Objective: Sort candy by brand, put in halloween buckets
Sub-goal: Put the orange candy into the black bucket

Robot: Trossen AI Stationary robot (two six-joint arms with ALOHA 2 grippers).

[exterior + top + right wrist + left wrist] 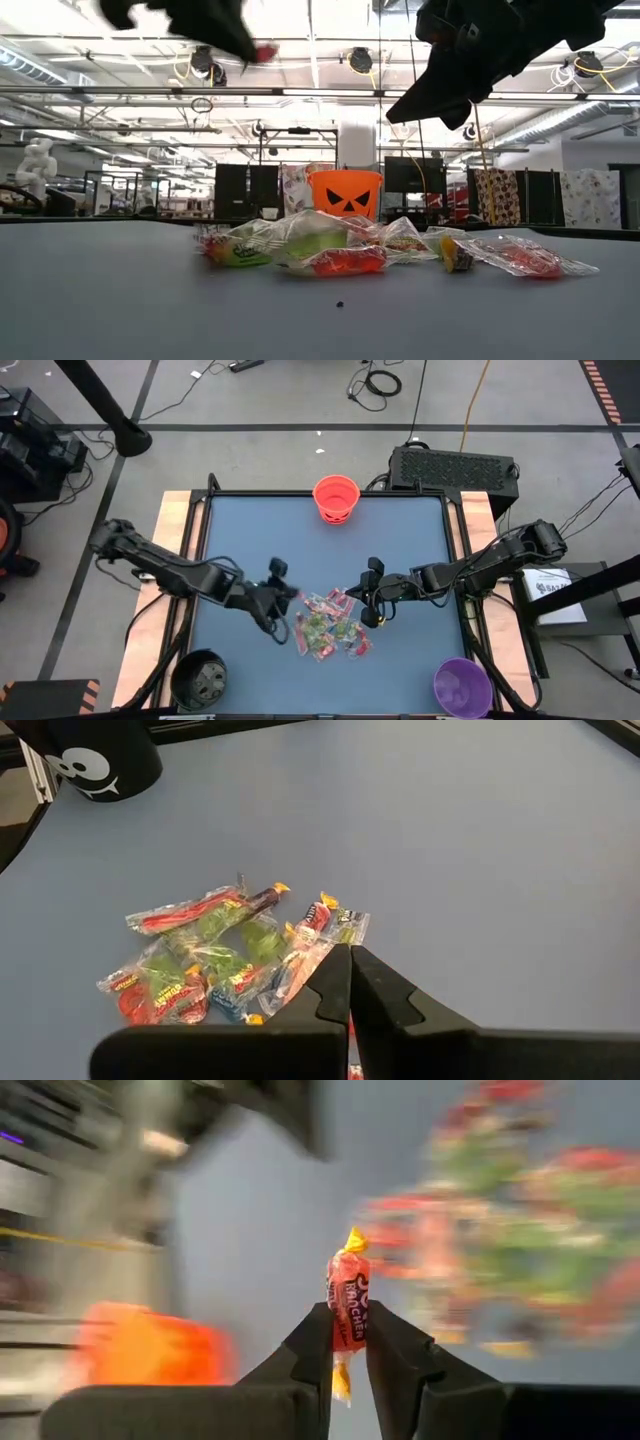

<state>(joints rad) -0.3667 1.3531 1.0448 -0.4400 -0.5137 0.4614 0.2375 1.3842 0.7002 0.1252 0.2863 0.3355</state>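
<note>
The candy lies in a loose pile of red, green and pink wrappers at the table's middle, also seen as candy in the low view. My left gripper hangs high above the pile's left side, shut on one red wrapped candy. My right gripper stays shut and empty above the pile's right side, its fingers clear of the sweets. The orange bucket stands at the far edge, the black bucket near left, the purple bucket near right. My left gripper pinches the red candy's wrapped body between its two fingertips. The candy lies along the fingers, with one yellow twisted end sticking out past them. The red candy is lifted well clear of the table.
Wooden rails border the blue table on both sides. Bare table surface lies between the pile and the orange bucket, and to the pile's left and right. Cables and equipment sit on the floor beyond the far edge.
</note>
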